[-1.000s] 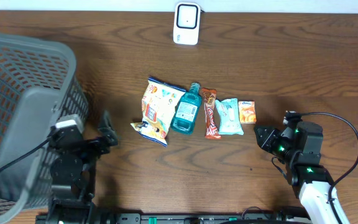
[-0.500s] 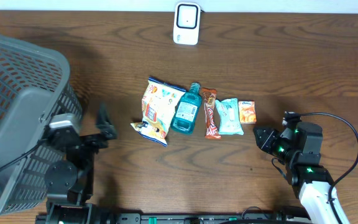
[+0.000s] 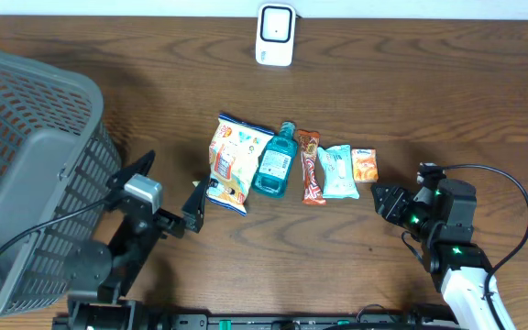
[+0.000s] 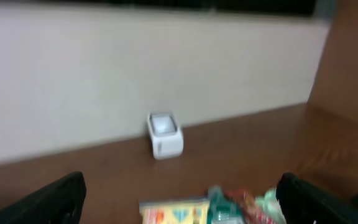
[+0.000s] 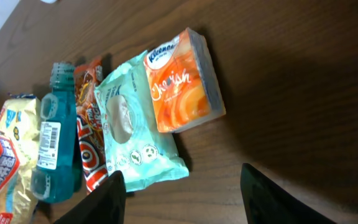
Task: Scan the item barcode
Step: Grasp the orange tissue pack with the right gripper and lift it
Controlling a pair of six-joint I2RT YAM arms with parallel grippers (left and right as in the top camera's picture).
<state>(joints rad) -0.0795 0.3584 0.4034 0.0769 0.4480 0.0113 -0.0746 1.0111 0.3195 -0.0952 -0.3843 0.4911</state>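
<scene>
left hand (image 3: pixel 174 179): spread wide, empty; swung from the basket (image 3: pixel 26 110) up to the snack bag (image 3: pixel 230 160), now just ahead of it. right hand (image 3: pixel 385 200): widening, empty; tissue pack (image 3: pixel 364 165) just ahead. scanner (image 3: pixel 275 35): well beyond both. you probably grasp next; no item picked yet.

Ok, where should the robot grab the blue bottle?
The blue bottle lies flat, squeezed between the chip bag and the candy bar, so there's little room beside its wide body. Probably best to come straight down from above and pinch the narrow neck just under the cap, where there are gaps on both sides.
</scene>
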